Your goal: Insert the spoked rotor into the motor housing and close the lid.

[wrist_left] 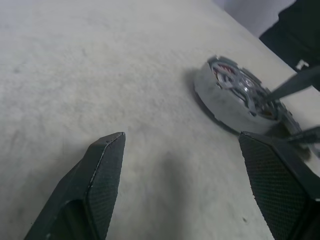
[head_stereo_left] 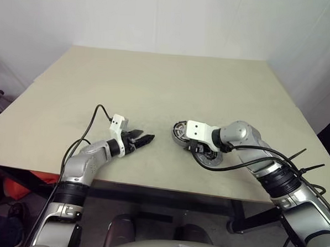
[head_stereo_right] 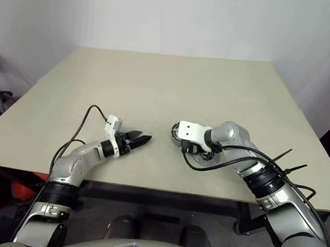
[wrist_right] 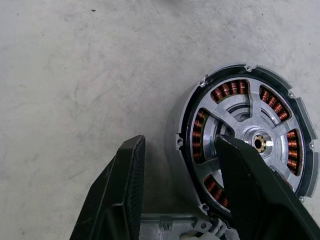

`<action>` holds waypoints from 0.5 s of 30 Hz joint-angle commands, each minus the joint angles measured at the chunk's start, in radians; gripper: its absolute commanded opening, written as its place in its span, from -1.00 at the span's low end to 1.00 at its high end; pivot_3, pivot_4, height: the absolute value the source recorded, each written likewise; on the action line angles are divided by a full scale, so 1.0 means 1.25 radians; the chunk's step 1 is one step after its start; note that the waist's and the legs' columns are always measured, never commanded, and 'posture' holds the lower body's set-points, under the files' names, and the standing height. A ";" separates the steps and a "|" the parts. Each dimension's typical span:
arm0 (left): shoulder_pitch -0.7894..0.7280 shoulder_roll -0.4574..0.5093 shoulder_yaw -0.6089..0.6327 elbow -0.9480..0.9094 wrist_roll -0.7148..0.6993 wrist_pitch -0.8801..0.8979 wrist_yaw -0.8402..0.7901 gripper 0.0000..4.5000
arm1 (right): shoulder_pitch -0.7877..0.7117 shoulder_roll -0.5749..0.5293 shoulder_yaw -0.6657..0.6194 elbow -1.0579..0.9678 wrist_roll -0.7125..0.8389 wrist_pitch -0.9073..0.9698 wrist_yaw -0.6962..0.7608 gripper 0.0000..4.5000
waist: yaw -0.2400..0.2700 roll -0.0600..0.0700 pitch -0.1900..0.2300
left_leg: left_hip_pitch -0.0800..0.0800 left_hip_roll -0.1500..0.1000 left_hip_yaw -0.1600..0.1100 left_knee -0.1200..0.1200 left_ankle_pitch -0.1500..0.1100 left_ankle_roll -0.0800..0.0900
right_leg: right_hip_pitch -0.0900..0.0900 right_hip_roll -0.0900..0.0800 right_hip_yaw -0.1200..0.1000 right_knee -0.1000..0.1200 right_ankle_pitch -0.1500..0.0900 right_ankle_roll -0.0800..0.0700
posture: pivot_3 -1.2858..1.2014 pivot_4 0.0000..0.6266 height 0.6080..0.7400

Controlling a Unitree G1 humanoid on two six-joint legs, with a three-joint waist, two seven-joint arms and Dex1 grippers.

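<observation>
- The motor housing (wrist_right: 248, 141) lies on the surface (head_stereo_left: 167, 85), near its front edge and right of the middle.
- The spoked rotor (wrist_right: 250, 131) sits inside the motor housing.
- The right tool (wrist_right: 185, 190) is over the housing's near side, one finger inside the rim, the other outside it.
- The left tool (head_stereo_left: 141, 139) is to the left of the housing, apart from it.

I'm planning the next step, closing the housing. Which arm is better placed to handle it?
Probably the right. Its gripper is already at the housing, open, one finger over the rotor seated inside, the other outside the rim. The left gripper hovers open over bare table, apart from it.
</observation>
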 commanded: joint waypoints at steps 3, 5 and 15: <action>-0.035 0.042 -0.034 -0.044 0.010 -0.003 -0.058 0.69 | -0.026 0.028 -0.001 0.076 -0.019 -0.023 -0.025 -0.26 | -0.001 0.000 0.000 | 0.001 0.000 0.000 -0.001 0.000 0.000 | 0.001 0.000 0.000 -0.001 0.000 0.000 | 0.03 -1.00 1.00; -0.038 0.050 -0.040 -0.047 0.009 -0.003 -0.066 0.69 | -0.030 0.031 0.000 0.091 -0.024 -0.033 -0.028 -0.57 | -0.001 0.000 0.000 | 0.002 0.000 0.000 -0.002 0.000 -0.001 | 0.001 0.000 0.000 -0.001 0.000 0.000 | 0.03 -1.00 1.00; -0.049 0.048 -0.039 -0.041 0.013 -0.010 -0.060 0.69 | -0.052 0.028 -0.013 0.129 -0.027 -0.065 -0.023 -1.00 | -0.001 0.000 0.000 | 0.007 0.000 0.000 -0.002 0.002 -0.003 | 0.007 0.000 0.000 -0.002 -0.003 0.005 | 0.03 -1.00 1.00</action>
